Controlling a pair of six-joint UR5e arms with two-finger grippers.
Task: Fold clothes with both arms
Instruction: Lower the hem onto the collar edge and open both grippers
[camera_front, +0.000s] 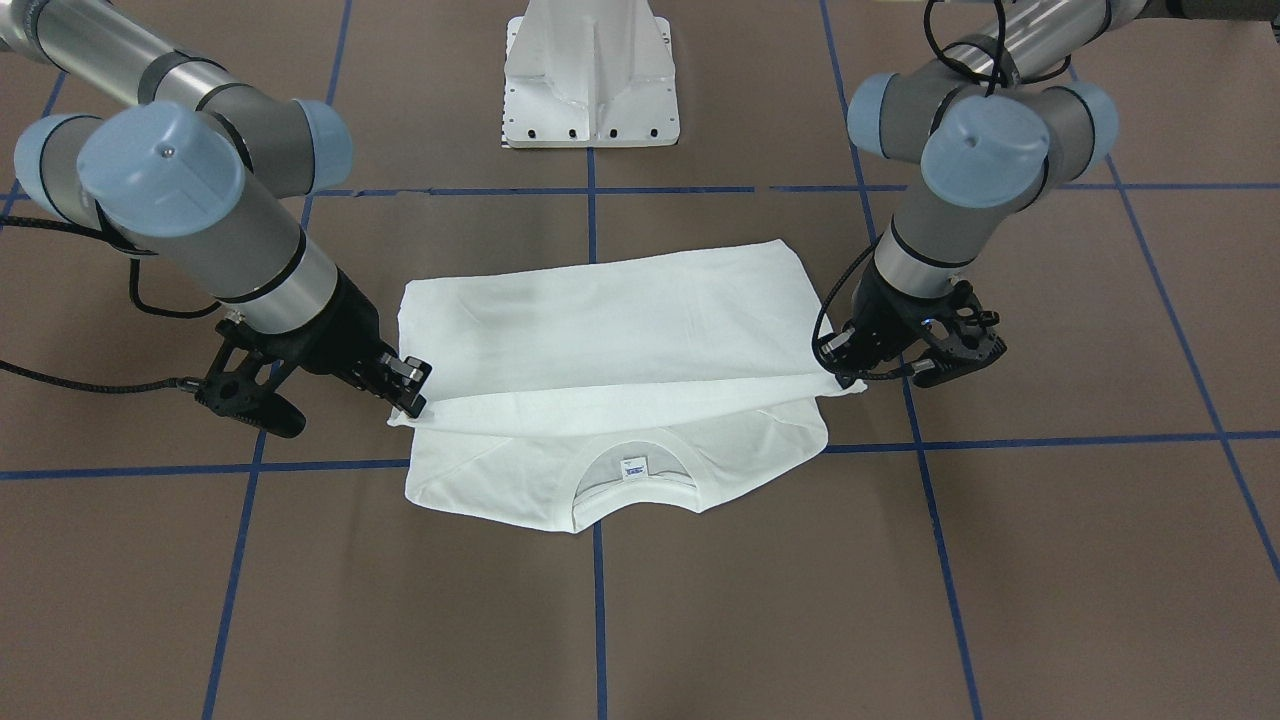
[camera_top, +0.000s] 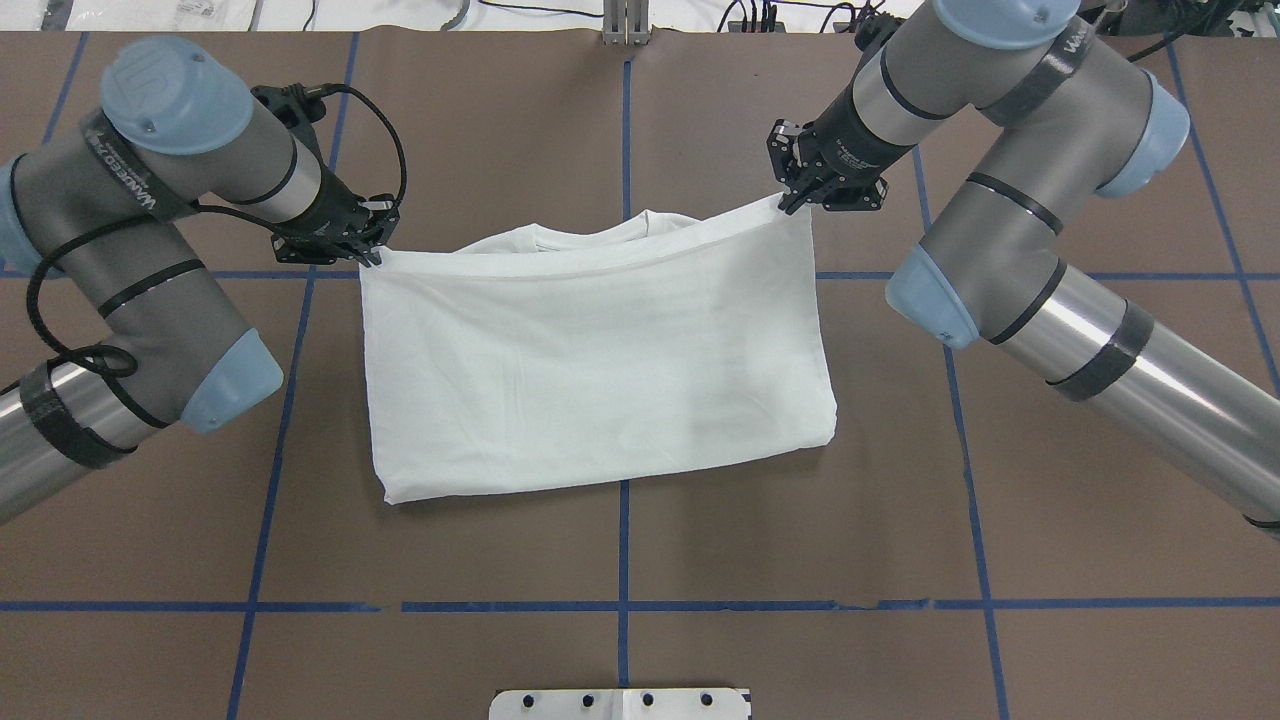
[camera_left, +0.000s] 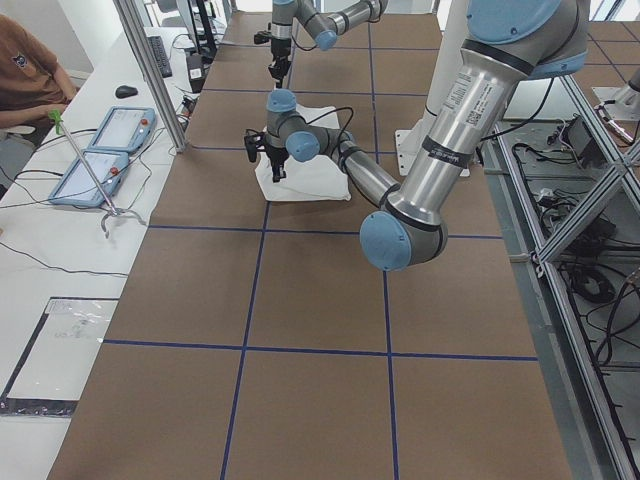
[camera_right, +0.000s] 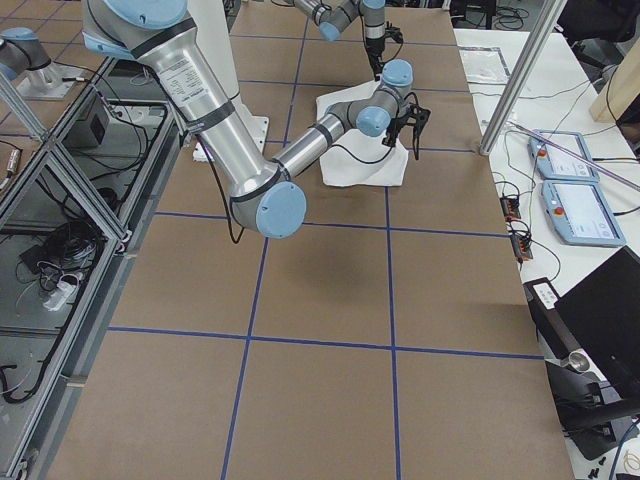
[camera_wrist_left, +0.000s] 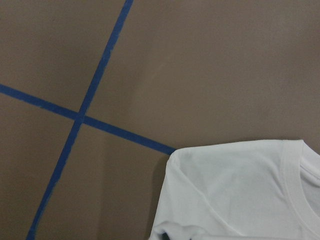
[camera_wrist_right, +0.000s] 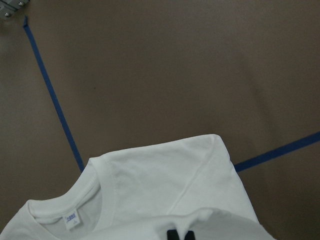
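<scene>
With the left hand (camera_top: 372, 256), pinched tight one corner of the white shirt (camera_top: 600, 380). With the right hand (camera_top: 797, 203), pinched tight the other corner. Held that folded-over edge a little up, over the collar (camera_front: 632, 490) end. Lay folded in half on the brown tabletop (camera_top: 620, 560), between both hands, near the middle. Showed a small label (camera_front: 632, 466) inside the collar.

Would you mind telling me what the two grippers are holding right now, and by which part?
The white cotton shirt: the left gripper pinches one corner of its folded-over upper layer, the right gripper the other.
</scene>
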